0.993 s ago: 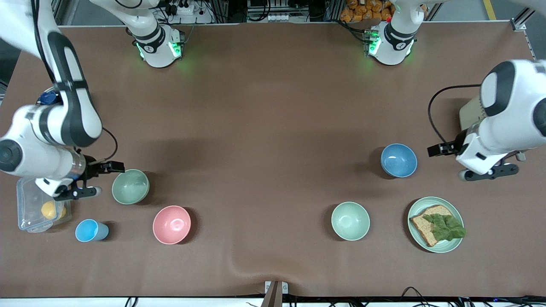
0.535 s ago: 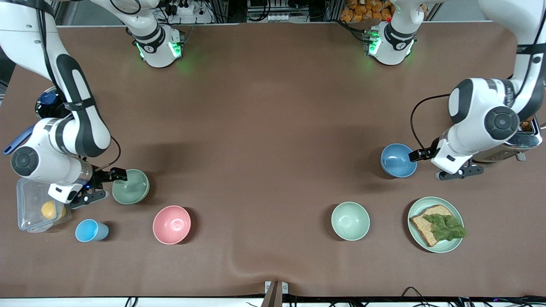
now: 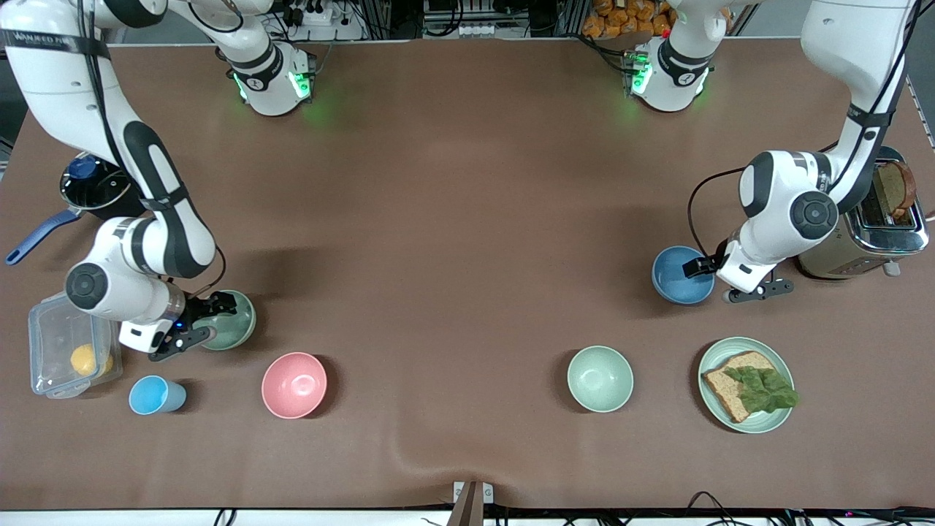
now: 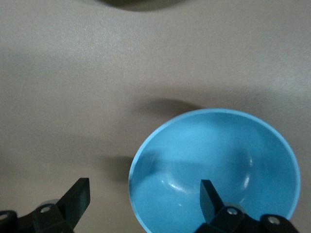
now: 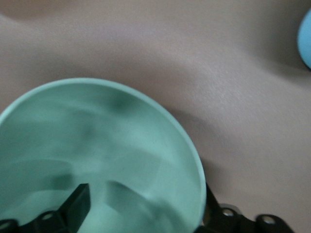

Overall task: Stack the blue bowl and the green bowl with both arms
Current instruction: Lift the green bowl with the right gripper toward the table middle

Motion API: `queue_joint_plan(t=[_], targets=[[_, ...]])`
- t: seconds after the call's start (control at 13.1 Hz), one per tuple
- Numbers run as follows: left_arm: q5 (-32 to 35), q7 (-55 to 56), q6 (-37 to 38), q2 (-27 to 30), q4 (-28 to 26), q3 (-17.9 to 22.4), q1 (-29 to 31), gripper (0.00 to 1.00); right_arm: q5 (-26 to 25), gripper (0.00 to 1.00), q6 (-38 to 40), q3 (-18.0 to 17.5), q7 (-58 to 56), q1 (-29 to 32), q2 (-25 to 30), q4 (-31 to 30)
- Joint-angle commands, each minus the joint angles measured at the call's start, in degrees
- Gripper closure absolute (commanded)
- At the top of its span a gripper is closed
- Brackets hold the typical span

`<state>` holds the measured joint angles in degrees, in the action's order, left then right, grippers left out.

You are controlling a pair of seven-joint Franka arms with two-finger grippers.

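The blue bowl stands upright toward the left arm's end of the table. My left gripper is open at its rim. In the left wrist view the left gripper has one finger inside the blue bowl and the other outside over the table. The green bowl sits toward the right arm's end. My right gripper is open and straddles its rim. In the right wrist view the right gripper has one finger inside the green bowl and the other against the outer wall.
A pink bowl and a light-blue cup lie nearer the front camera than the green bowl. Beside them stands a clear container. A pale mint bowl and a plate of bread sit near the blue bowl. A toaster stands by the left arm.
Both arms have come down and moved in. The left gripper has reached the blue bowl's rim and the right gripper the green bowl's rim. Neither bowl has moved.
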<state>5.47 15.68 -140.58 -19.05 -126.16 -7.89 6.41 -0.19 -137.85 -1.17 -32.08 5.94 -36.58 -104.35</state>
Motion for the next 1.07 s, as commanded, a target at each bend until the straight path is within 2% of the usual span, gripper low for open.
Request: queue_joint_plan(t=[0.0,0.38,0.53,0.61,0.69,0.76,0.84,0.92,0.99], targets=[[1.3,0.8,-0.8,-0.1,-0.2,-0.3,0.4,0.00,-1.0,1.00,-2.0,-0.1,-5.1,0.1,0.0,-0.2],[3.0,0.8,-0.7,-0.3,-0.2,-0.3,0.4,0.00,-0.8,1.00,-0.1,-0.1,-5.1,0.1,4.0,0.2],[3.1,0.8,-0.8,-0.6,-0.1,-0.3,0.4,0.01,-0.3,1.00,5.5,-0.1,-3.3,0.3,7.4,0.5],[3.1,0.8,-0.8,-1.1,-0.1,-0.3,0.4,0.12,-0.2,1.00,7.4,-0.2,-1.1,0.2,9.1,0.4],[3.1,0.8,-0.8,-1.2,0.1,-0.3,0.4,0.26,-0.1,1.00,9.5,-0.3,2.2,-0.1,10.4,0.4],[3.1,0.9,-0.7,-1.3,0.1,-0.3,0.3,0.49,-0.1,1.00,10.5,-0.7,5.1,-0.9,11.0,0.4],[3.1,1.2,-0.1,-1.0,0.6,-0.4,0.1,0.79,0.4,1.00,10.5,-0.9,7.2,-2.1,11.4,0.5],[3.1,1.5,0.5,-0.9,1.2,-0.4,0.1,1.00,2.4,1.00,10.6,-1.2,9.1,-2.9,11.9,0.5],[3.1,1.6,0.8,-1.0,1.4,-0.4,-0.1,1.00,6.0,1.00,10.5,-2.2,11.4,-3.5,12.2,0.5]])
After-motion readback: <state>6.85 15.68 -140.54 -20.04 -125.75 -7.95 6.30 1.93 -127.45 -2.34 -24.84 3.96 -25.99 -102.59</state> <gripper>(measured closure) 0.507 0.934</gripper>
